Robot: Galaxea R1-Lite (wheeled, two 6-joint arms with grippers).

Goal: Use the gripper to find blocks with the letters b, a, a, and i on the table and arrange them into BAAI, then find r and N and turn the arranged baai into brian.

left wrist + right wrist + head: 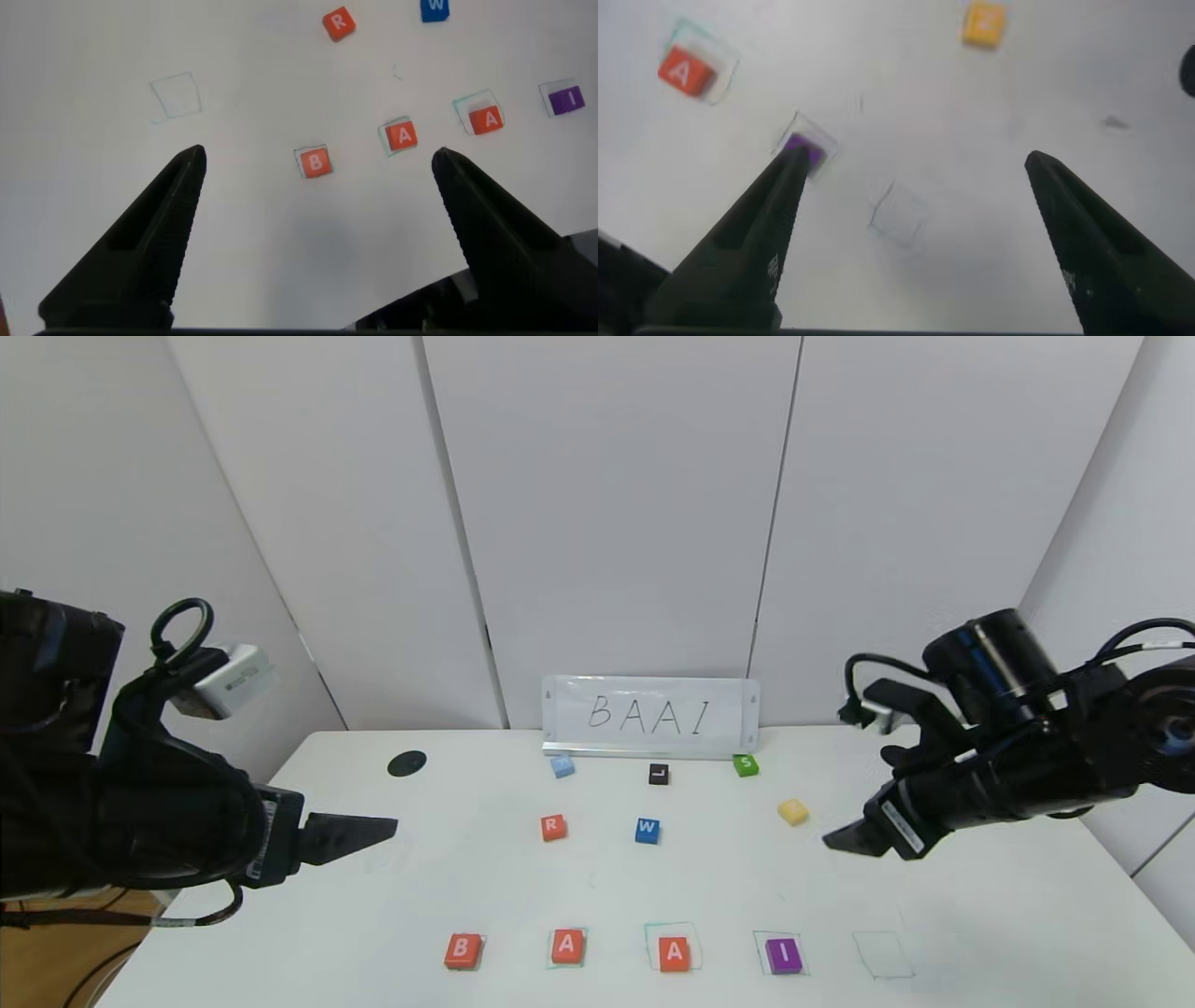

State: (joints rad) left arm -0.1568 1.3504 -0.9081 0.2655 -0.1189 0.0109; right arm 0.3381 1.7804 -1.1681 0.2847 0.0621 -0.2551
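Orange-red square R block (554, 827) sits behind the BAAI row. Left gripper (318, 177) and right gripper (910, 177), both spread wide and empty, should draw back to the sides, away from it.

My table (980, 915) is a smooth white top with a faint sheen. The letter blocks, like the B block (463, 950) and the R block (554, 827), look like matt painted wood or plastic; I can't tell which. My left gripper (313, 201) has matt black plastic-looking fingers. The far sign (651, 714) is glossy white board.
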